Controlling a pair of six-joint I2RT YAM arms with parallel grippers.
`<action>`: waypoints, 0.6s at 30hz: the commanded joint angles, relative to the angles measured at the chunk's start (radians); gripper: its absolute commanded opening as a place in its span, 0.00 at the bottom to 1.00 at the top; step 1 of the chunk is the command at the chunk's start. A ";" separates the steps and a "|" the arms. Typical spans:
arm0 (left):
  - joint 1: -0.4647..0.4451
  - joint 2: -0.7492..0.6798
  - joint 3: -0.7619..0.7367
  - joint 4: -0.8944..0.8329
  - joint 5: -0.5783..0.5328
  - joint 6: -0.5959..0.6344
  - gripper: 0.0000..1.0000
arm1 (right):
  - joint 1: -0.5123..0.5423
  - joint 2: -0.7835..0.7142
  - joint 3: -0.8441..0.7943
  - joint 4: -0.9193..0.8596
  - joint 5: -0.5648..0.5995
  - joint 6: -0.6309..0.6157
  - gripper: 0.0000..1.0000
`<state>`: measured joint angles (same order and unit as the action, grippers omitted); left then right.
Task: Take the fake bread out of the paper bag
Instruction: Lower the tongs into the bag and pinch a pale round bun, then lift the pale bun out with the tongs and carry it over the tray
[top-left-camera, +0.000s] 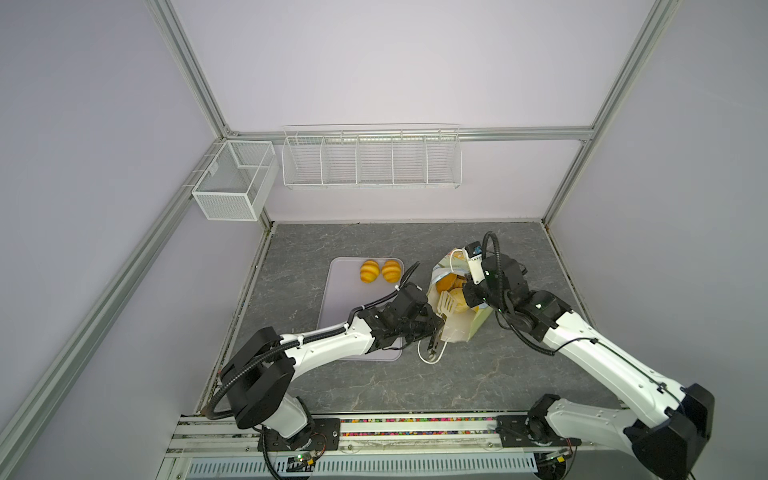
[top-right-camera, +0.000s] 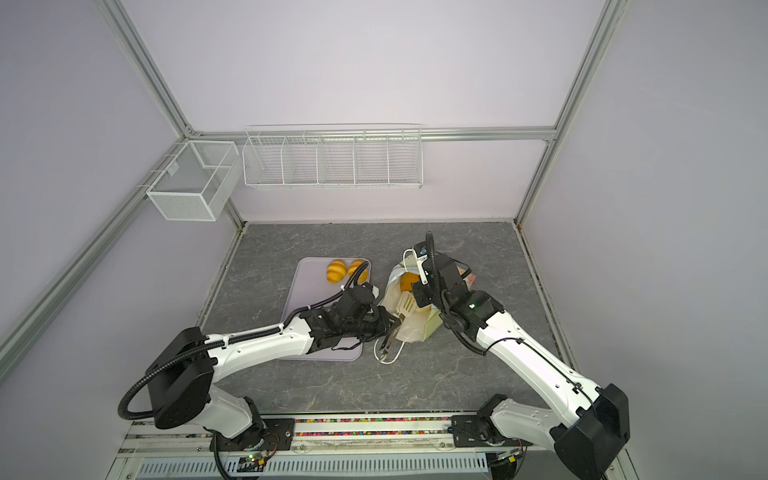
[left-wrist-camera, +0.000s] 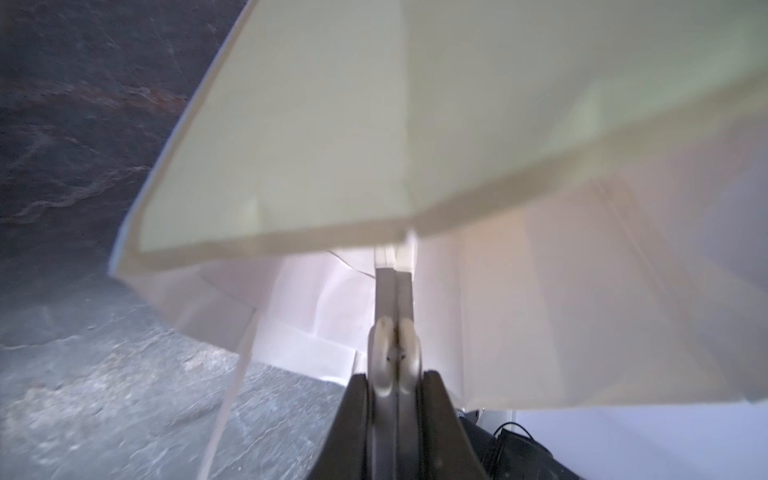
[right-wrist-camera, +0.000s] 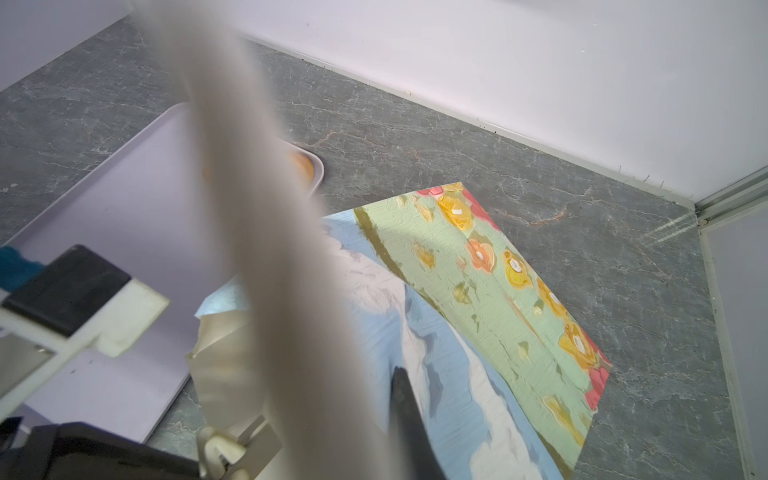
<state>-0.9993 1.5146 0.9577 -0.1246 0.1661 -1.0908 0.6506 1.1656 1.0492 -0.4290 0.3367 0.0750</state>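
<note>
The left end effector (left-wrist-camera: 395, 266) is closed on a pair of metal tongs that reach into the paper bag (top-left-camera: 455, 330). In the left wrist view its two fingers (left-wrist-camera: 384, 299) squeeze the tongs between them, and the tongs pass the edge of the pale green side, right at the fold.

The right end effector (right-wrist-camera: 222, 451) is closed too, at the opposite rim of the bag. It seems to pinch the rim beside a white cord handle (top-left-camera: 455, 254). I cannot tell whether paper or cord is between the fingers, because a blurred pale band crosses the right wrist view.

Between the two end effectors the mouth of the bag is open towards the top camera, and the bag leans on the grey tabletop (top-left-camera: 415, 382). Its printed face with clouds and flowers shows in the right wrist view, just under the right end effector.

Some fake bread (top-left-camera: 444, 283) is inside the bag. Yellow-orange pieces show in the open mouth in both top views, between the two end effectors and near to both; I cannot count them.

Two ridged golden buns (top-left-camera: 369, 272) (top-left-camera: 391, 271) are outside the bag. They lie side by side at the far end of a lilac tray (top-left-camera: 345, 299), beyond the left end effector and well apart from it.

A second cord handle (top-left-camera: 432, 359) hangs from the near rim and lies on the tabletop just beneath the left end effector
</note>
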 joint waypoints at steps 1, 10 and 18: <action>0.004 -0.080 0.052 -0.079 0.019 0.105 0.00 | 0.006 0.012 0.031 0.001 0.016 -0.006 0.07; 0.008 -0.246 0.107 -0.391 -0.012 0.287 0.00 | 0.003 0.047 0.066 -0.015 0.029 -0.003 0.07; 0.042 -0.419 0.128 -0.541 -0.037 0.388 0.00 | -0.003 0.089 0.118 -0.058 0.057 0.024 0.07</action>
<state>-0.9691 1.1603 1.0386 -0.6003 0.1616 -0.7708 0.6498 1.2415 1.1435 -0.4644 0.3771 0.0788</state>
